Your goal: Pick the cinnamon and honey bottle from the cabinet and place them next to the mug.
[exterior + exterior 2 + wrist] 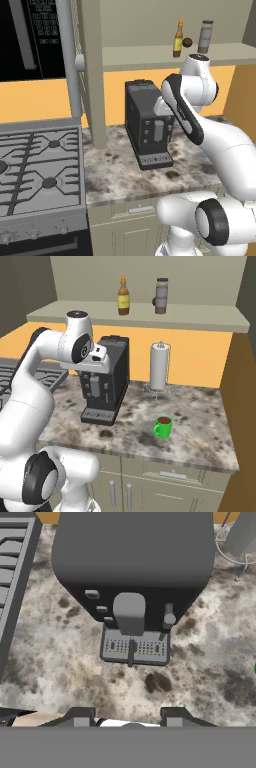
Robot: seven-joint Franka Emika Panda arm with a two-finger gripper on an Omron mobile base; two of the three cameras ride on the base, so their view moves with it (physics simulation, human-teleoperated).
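On the cabinet (200, 318) shelf stand the honey bottle (123, 297), yellow-amber with an orange tip, and to its right the brownish-grey cinnamon (161, 296) jar. From the left I see the honey bottle (178, 39), the cinnamon (204, 37) and the cabinet (140, 54) again. The green mug (163, 426) sits on the counter, right of the coffee machine. My gripper (127, 714) hangs well below the shelf, over the front of the coffee machine (131, 572). Its fingers are spread wide with nothing between them.
A dark coffee machine (107, 381) stands mid-counter with a paper towel holder (159, 367) to its right. A small brown ball (187, 43) lies between the two shelf items. The gas stove (40, 170) is left; the tall beige side panel (92, 75) rises beside it.
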